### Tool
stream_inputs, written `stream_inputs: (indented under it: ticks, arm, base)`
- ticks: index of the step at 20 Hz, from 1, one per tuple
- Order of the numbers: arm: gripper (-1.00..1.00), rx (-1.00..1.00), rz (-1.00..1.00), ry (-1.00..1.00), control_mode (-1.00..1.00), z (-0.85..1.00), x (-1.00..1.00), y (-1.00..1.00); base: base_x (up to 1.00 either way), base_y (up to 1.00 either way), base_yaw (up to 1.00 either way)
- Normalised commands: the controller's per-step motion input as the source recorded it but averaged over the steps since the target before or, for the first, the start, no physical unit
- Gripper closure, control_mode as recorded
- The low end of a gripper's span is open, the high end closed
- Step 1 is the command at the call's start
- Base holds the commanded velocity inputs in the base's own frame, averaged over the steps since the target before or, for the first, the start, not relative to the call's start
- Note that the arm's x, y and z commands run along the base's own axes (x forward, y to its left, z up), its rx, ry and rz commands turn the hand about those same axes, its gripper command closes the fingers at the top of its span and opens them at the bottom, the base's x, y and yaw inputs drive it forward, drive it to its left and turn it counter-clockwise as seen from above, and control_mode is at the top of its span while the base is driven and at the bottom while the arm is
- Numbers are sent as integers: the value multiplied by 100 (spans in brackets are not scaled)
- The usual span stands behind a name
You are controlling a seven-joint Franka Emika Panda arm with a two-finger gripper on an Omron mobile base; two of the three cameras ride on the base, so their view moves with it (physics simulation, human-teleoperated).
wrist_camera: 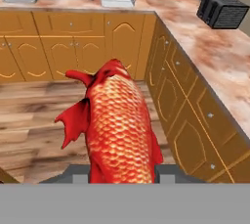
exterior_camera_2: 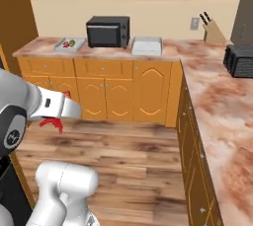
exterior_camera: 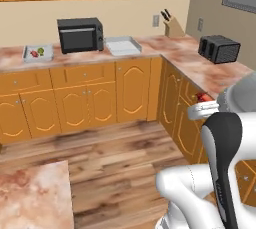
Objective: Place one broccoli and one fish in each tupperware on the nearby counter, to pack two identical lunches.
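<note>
Red-orange and scaly, the fish (wrist_camera: 119,125) was clamped between the end effector's (wrist_camera: 122,171) fingers, its long axis running straight out along the hand toward the far desk (exterior_camera: 150,45). Two tubs sat on that desk either side of the oven (exterior_camera: 80,34): the left tub (exterior_camera: 38,53) already held a red piece and a green piece, the right tub (exterior_camera: 122,46) looked empty. Both lay well ahead of the end effector, the left one off to the left, so the carry probably still called for crossing the floor.

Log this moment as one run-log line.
phase: carrying | gripper: shut on fish | left tupperware: holds red and green items | right tupperware: looks empty | counter
</note>
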Motion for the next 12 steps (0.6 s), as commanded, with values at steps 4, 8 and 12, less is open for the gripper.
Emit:
stream_inputs:
  ticks: [4, 8, 12]
  arm:
    - [100, 0, 0, 0, 100, 0, 0, 0]
    - [100, 0, 0, 0, 100, 0, 0, 0]
    - [100, 0, 0, 0, 100, 0, 0, 0]
  base:
    - [100, -40, 3]
    - [100, -48, 3]
    - [100, -46, 3]
